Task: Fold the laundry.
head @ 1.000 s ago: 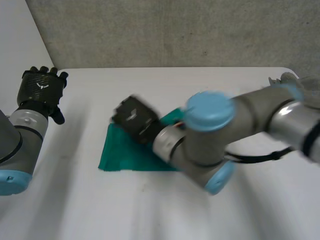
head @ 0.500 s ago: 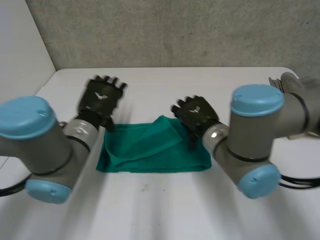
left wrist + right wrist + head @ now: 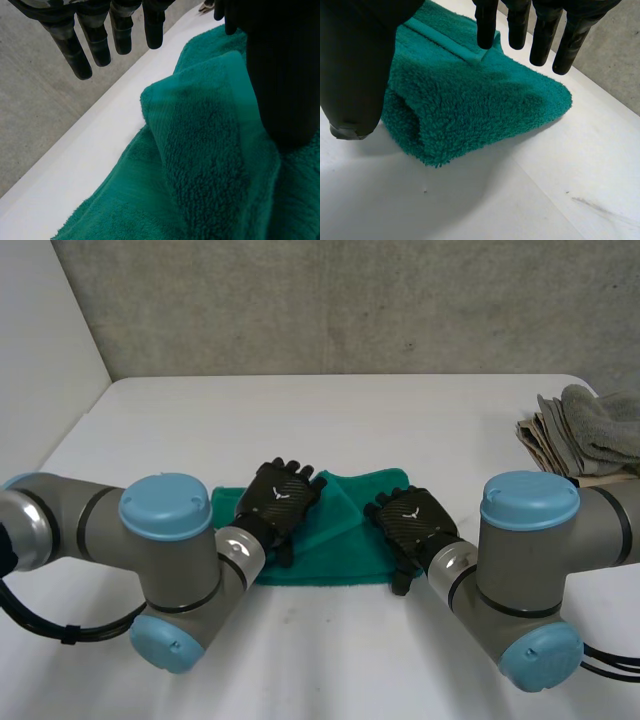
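A green towel point(image 3: 345, 530) lies folded on the white table point(image 3: 330, 420), with a loose flap turned over on its top. My left hand point(image 3: 278, 496) hovers over the towel's left part, fingers straight and spread. In the left wrist view the fingers point(image 3: 75, 47) hang above the towel point(image 3: 200, 170) and the thumb point(image 3: 282, 85) reaches down to its pile. My right hand point(image 3: 412, 525) is over the towel's right end, open. In the right wrist view its fingers point(image 3: 545, 37) stand above the folded edge of the towel point(image 3: 475, 107), with the thumb point(image 3: 355, 80) beside it.
A stack of folded grey and beige cloths point(image 3: 585, 430) sits at the table's right edge. A grey wall runs behind the table. Bare tabletop lies in front of the towel and to the far side of it.
The left arm has swung in over the towel. The left hand came from the table's far left onto the towel's left part; the right hand moved from the towel's middle to its right end.
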`<action>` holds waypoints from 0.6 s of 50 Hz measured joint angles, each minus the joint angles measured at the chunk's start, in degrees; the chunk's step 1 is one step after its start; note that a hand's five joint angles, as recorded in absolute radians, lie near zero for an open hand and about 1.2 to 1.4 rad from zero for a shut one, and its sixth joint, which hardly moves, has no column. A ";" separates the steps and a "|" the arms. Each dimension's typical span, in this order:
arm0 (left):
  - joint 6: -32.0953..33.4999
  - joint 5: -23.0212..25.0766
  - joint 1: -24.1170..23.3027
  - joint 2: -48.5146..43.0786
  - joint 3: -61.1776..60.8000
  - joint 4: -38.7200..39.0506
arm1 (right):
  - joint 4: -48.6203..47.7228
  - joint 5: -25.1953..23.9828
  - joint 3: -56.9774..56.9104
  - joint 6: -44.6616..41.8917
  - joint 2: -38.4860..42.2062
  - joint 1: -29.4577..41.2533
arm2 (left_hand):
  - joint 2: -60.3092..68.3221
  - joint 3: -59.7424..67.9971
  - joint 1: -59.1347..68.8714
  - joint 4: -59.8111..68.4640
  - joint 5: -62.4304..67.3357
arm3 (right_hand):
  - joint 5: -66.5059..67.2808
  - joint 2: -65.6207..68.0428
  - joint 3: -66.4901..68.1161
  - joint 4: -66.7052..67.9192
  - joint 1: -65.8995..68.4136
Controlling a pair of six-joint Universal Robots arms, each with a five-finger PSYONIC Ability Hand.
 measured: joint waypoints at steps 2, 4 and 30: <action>0.16 -0.88 0.18 -1.19 1.20 -0.14 | -0.22 0.00 0.00 -0.08 0.14 0.01 | 0.00 0.00 0.00 0.00 0.00 | 2.13 2.35 2.26 1.40 1.02; 0.33 -2.17 0.45 -2.37 2.47 -0.18 | -0.37 -0.01 -0.01 -0.13 0.21 0.02 | 0.00 0.00 0.00 0.00 0.00 | 3.28 3.85 3.85 3.10 2.54; 1.93 -13.84 4.49 0.08 1.48 -0.07 | -1.56 -0.08 -0.40 -0.21 0.91 0.43 | 0.00 0.00 0.00 0.00 0.00 | 19.45 21.59 21.33 20.96 17.70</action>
